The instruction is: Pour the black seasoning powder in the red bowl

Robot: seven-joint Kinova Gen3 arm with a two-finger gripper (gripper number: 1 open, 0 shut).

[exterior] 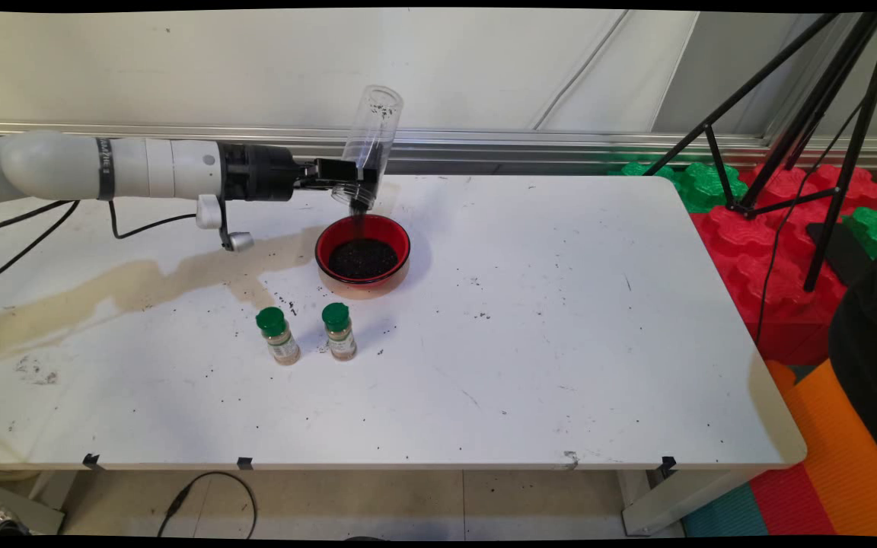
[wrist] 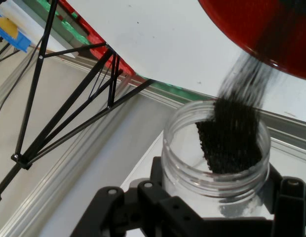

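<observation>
My gripper (exterior: 358, 179) is shut on a clear plastic jar (exterior: 371, 135), held upended with its mouth pointing down above a red bowl (exterior: 363, 255). Dark grains stream from the jar's mouth into the bowl, which holds a dark pile. In the hand view the jar (wrist: 214, 163) sits between the black fingers, its open mouth facing the camera and black grains (wrist: 232, 133) streaming toward the red bowl (wrist: 271, 29). Two small spice bottles with green caps (exterior: 278, 336) (exterior: 339, 331) stand upright on the table in front of the bowl.
A brownish shadow (exterior: 126, 285) runs across the white table's left half, with scattered dark grains about. A black tripod (exterior: 811, 122) stands off the right end over red and green foam blocks (exterior: 758, 251). Black cables hang under the arm at left.
</observation>
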